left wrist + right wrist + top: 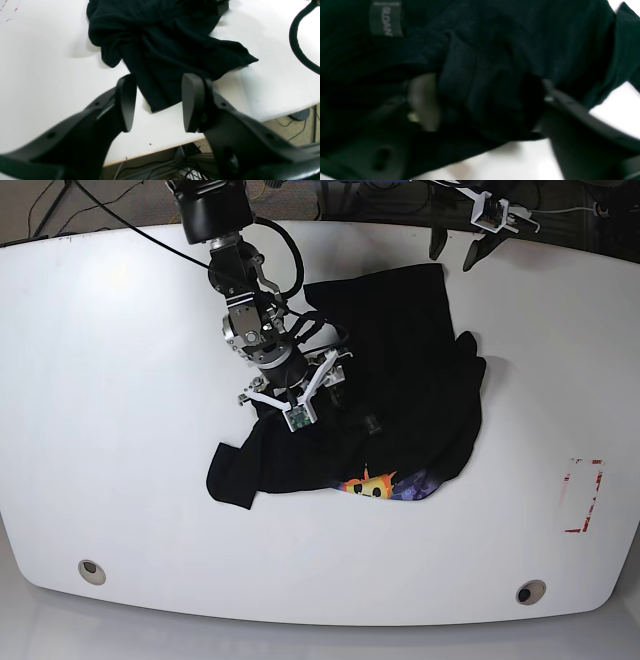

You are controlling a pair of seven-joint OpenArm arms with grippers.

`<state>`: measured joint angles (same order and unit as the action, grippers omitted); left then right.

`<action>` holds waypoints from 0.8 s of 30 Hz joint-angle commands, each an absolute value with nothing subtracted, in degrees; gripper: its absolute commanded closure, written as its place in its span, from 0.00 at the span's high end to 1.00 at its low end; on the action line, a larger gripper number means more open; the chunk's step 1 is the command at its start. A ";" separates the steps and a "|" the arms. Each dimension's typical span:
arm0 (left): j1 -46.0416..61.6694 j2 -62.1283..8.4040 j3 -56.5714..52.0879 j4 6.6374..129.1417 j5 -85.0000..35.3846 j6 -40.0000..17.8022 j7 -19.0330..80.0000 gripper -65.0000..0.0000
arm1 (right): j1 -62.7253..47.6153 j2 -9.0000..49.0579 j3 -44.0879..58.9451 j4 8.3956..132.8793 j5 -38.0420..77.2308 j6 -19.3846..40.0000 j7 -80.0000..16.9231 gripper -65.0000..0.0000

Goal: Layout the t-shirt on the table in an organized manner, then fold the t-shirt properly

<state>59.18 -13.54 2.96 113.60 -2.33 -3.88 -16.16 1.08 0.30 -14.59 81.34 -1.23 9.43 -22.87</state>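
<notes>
Soft black t-shirt (400, 370) lies crumpled mid-counter (120, 430) (glossy white), print half buried. Right hand (480, 105) is closing on a bunched fold; left hand (156, 102) hangs open, apart from it.

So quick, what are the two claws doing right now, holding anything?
Left gripper: jaws open, empty, beside the t-shirt near the table edge.
Right gripper: jaws around bunched t-shirt fabric; a firm grip cannot be told.

matt cloth t-shirt (400, 370), glossy table (120, 430)
</notes>
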 commanded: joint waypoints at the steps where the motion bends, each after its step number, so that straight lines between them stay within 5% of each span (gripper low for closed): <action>1: 60.00 -13.67 2.86 114.33 -2.24 -4.00 -17.89 0.43 | 2.15 -0.04 -14.46 82.42 -0.92 9.63 -21.23 0.38; 7: 59.91 -13.67 2.86 113.71 -2.24 -4.00 -17.89 0.43 | 1.89 -0.04 -14.46 83.82 -1.01 9.54 -21.41 0.00; 24: 55.08 -10.07 2.68 112.84 -2.59 -3.82 -7.87 0.43 | -3.91 0.04 -14.46 99.30 -1.27 9.19 -23.34 0.00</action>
